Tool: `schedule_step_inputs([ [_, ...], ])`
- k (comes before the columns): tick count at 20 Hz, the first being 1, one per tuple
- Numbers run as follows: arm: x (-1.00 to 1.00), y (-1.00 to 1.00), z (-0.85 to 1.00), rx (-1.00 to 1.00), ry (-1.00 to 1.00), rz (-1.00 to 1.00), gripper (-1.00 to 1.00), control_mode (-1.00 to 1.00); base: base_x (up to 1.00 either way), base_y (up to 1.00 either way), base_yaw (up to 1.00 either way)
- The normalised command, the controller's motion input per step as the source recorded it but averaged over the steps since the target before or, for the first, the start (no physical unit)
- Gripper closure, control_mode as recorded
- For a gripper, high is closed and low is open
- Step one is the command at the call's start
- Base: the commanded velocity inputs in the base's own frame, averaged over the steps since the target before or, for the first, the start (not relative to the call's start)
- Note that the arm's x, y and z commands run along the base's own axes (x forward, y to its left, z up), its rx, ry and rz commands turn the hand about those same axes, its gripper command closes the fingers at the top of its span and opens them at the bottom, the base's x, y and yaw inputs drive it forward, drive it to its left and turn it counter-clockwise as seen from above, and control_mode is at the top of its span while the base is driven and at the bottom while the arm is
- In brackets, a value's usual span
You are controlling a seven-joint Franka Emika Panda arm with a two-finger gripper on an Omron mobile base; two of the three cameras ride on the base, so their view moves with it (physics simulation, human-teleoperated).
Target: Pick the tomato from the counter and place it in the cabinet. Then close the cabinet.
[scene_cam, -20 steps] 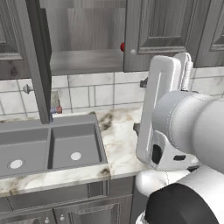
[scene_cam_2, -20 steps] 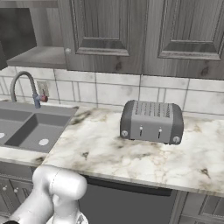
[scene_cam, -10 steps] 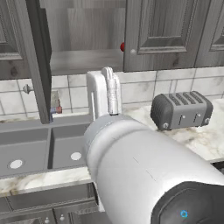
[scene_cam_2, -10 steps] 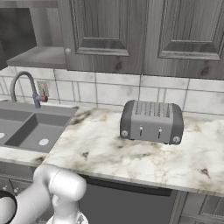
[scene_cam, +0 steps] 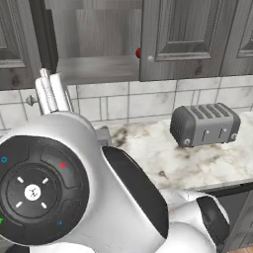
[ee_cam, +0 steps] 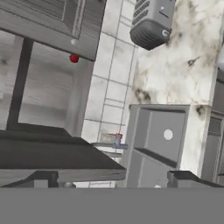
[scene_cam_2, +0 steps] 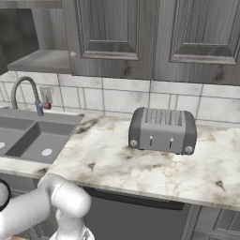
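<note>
A rendered kitchen: white tiled wall, dark grey wall cabinets above, and a white marble desk with brown-grey veining below. On the desk, towards its back edge and close to the tiles, stands a grey toaster. At the desk's left end is a grey double-basin sink with a curved tap behind it.

The cabinet over the sink stands open — its grey shelf is bare except at the right end, where the tomato sits just at the edge of the neighbouring closed door. In the left base view only a sliver of red shows past that door's frame; the hand view shows the tomato as a small red ball on the shelf, tucked against the same door. The open door shows edge-on as a dark slab in the hand view.

The white arm fills the lower left of the left base view. The fingers show as two dark tips well apart at the bottom of the hand view — open, with nothing between them, pointing over the sink and the open door.
</note>
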Motion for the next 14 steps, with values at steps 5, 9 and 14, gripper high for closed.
schedule_step_inputs([
  [5, 0.67, 0.51, -0.08, -0.19, -0.07, 0.00, -1.00, -1.00, 0.00, 0.00, 0.00],
  [9, 0.61, 0.69, -0.34, -0.22, -0.05, 0.00, -1.00, -1.00, 0.00, 0.00, 0.00],
  [14, 0.77, 0.65, -0.61, -0.23, 0.00, 0.00, -1.00, -1.00, 0.00, 0.00, 0.00],
])
